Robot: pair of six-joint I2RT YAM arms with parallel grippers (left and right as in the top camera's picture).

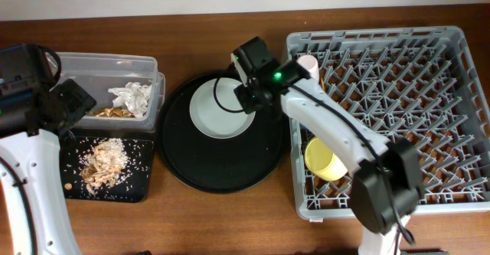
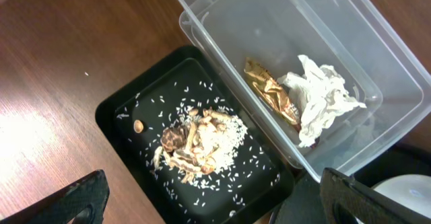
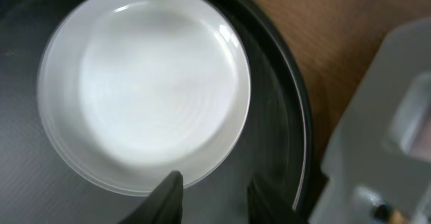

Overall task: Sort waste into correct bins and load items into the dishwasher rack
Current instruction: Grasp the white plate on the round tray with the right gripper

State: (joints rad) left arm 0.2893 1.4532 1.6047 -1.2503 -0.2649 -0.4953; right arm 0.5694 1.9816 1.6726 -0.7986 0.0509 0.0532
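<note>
The pale grey-white plate (image 1: pixel 217 109) lies on the large round black tray (image 1: pixel 222 167); it fills the right wrist view (image 3: pixel 145 83). My right gripper (image 1: pixel 246 94) (image 3: pixel 215 197) is open and empty, just over the plate's right rim. The tissue (image 1: pixel 132 96) (image 2: pixel 323 96) and gold foil wrapper (image 1: pixel 111 112) (image 2: pixel 271 89) lie in the clear tub (image 1: pixel 145 65) (image 2: pixel 283 22). Food scraps (image 1: pixel 103 163) (image 2: pixel 199 140) lie in the shallow black tray (image 1: pixel 142 182) (image 2: pixel 124 113). My left gripper (image 1: pixel 65 106) (image 2: pixel 215 207) is open and empty above that tray. The yellow bowl (image 1: pixel 325 158) and pink cup (image 1: pixel 308 63) sit in the grey rack (image 1: pixel 459 117).
The rack's left wall (image 3: pixel 377 143) stands close to the right of the round tray (image 3: pixel 289 116). Bare brown wooden table (image 1: pixel 199 224) runs along the front and at the left (image 2: pixel 47 69). The blue cup and chopsticks are not visible.
</note>
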